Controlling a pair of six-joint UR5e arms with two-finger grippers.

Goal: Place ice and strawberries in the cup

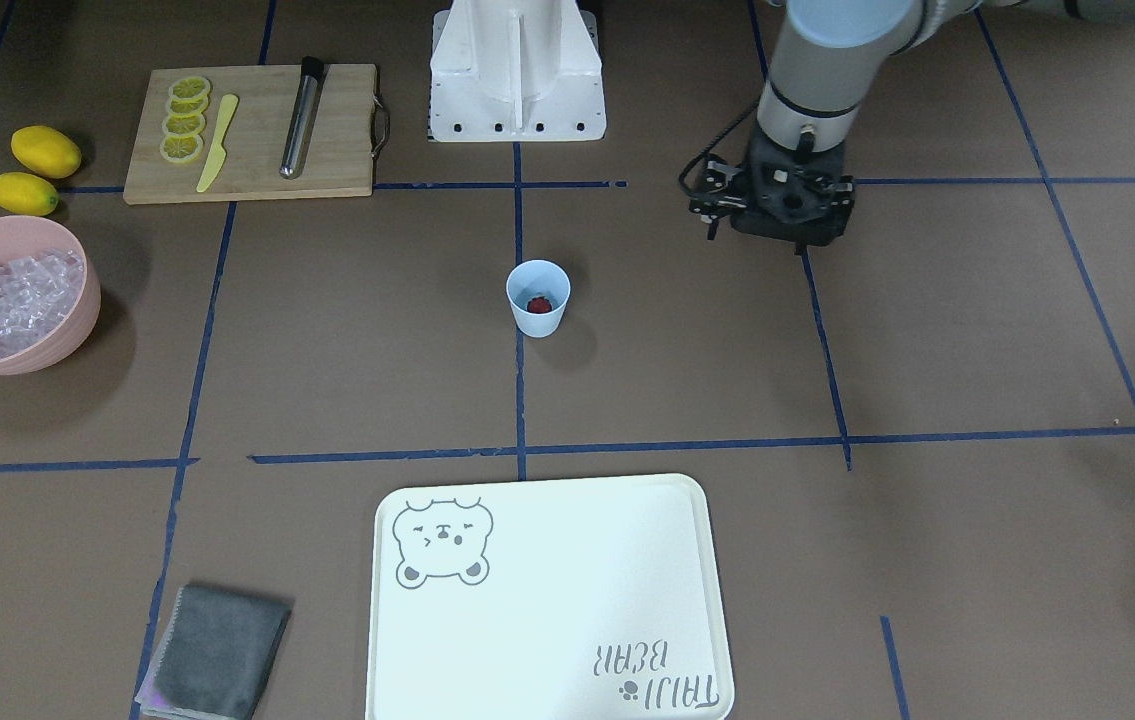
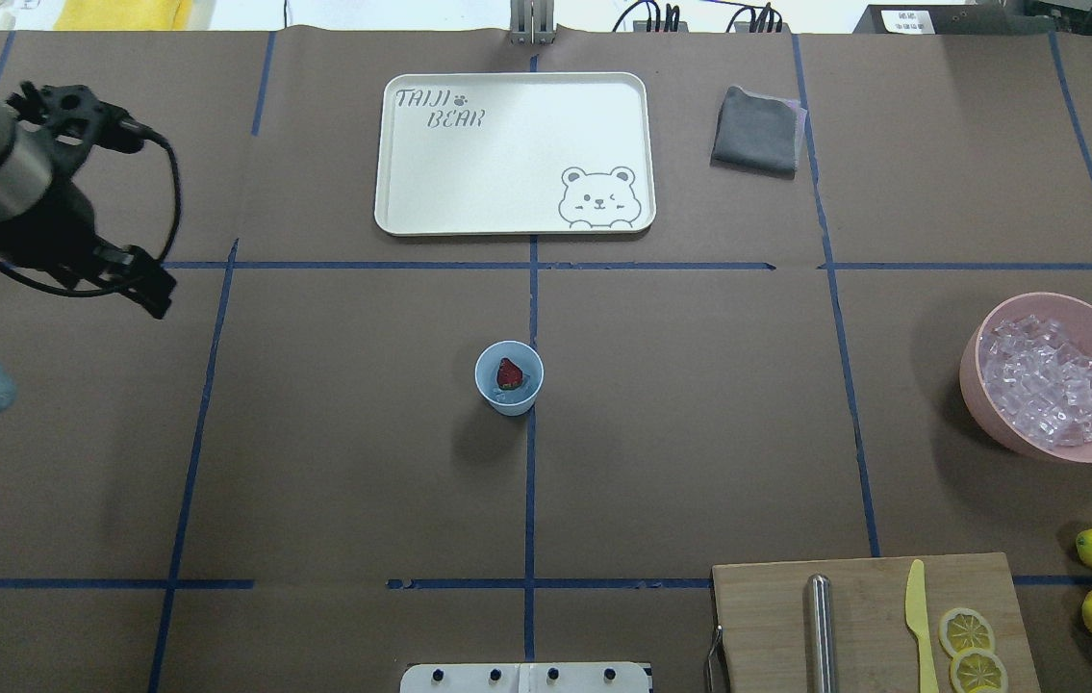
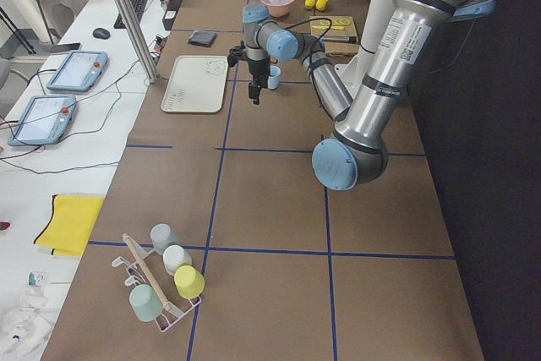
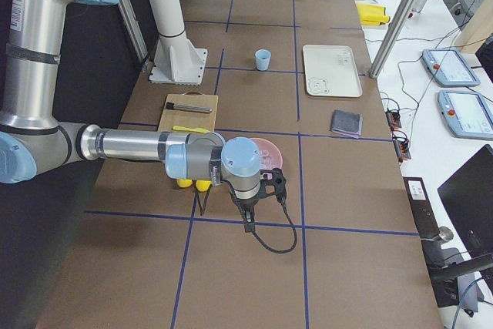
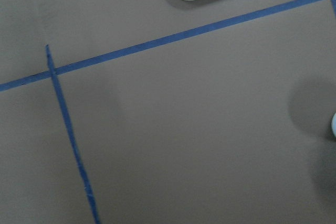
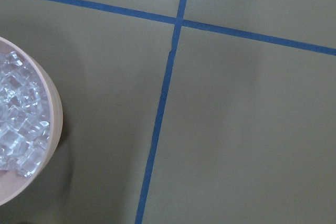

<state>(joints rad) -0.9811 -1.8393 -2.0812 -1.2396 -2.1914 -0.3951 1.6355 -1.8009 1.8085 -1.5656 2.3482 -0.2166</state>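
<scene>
Exterior front-facing view: the cup (image 1: 538, 298) stands mid-table with the strawberry (image 1: 539, 303) inside it, and the ice (image 1: 2, 300) lies in the pink bowl (image 1: 72, 338), well apart. The left gripper (image 1: 785, 215) hangs away from the cup; I cannot tell whether its fingers are apart. Exterior right view: the right gripper (image 4: 248, 225) hangs near the bowl, and its fingers are plainly visible.
</scene>
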